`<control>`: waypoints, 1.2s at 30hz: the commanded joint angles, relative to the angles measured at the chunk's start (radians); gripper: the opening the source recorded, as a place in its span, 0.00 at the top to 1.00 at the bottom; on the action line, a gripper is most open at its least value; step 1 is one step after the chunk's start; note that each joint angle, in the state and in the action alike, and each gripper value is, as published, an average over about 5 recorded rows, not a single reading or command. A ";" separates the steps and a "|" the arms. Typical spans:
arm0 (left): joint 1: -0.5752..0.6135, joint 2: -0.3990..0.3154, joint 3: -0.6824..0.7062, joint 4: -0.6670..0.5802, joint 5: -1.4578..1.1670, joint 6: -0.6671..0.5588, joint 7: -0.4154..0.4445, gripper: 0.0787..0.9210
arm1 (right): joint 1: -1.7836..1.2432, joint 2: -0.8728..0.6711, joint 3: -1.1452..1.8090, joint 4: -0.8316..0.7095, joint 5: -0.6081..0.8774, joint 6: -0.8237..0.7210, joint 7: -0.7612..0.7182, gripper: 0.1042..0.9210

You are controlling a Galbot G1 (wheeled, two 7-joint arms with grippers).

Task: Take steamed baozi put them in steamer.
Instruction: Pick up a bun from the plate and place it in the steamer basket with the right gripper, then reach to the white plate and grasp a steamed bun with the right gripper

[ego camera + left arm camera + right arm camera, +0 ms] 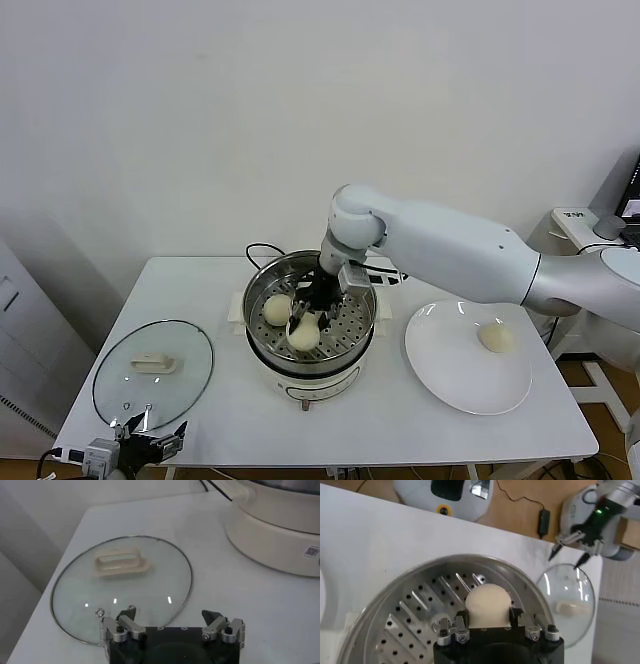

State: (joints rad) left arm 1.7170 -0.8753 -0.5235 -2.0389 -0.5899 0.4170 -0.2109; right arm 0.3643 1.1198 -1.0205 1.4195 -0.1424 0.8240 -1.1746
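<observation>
The bun point(489, 605) in play sat clenched between the right gripper's point(307, 312) jaws, low over the perforated tray of the steamer point(258, 285), toward its front. A 2nd bun point(277, 307) already rested on the tray just beside it, toward the robot's left, and 1 more bun point(495, 337) waited on the white plate point(440, 375) to the right of the pot.

The main risk looked to be crowding: if the jaws released while the held bun pressed against its neighbour, the soft dough could dent, stick, or roll off its spot. Letting go before it had settled on the tray could make it tumble against the steel wall. The fingers could also drag the bun upward on withdrawal if it clung to them.

The left gripper point(172, 625) hung idle with jaws spread wide over the near edge of the glass lid point(150, 587), well apart from the pot.
</observation>
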 commanded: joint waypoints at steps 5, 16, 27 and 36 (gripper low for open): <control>0.000 -0.001 0.005 0.000 0.000 0.000 0.001 0.12 | -0.043 -0.005 -0.002 0.035 -0.049 0.049 -0.006 0.51; 0.005 -0.001 0.001 -0.001 0.000 -0.004 0.001 0.12 | -0.009 -0.016 0.040 -0.013 -0.046 0.022 -0.041 0.19; 0.005 0.001 -0.004 -0.010 0.001 -0.002 0.001 0.12 | 0.165 -0.125 0.086 -0.279 0.174 -0.310 -0.147 0.12; 0.014 0.003 -0.012 -0.016 0.001 -0.003 0.001 0.12 | 0.214 -0.231 -0.015 -0.441 0.264 -0.555 -0.236 0.12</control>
State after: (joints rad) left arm 1.7293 -0.8735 -0.5347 -2.0543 -0.5895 0.4145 -0.2105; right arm 0.5072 0.9881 -0.9714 1.1558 0.0021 0.7396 -1.3232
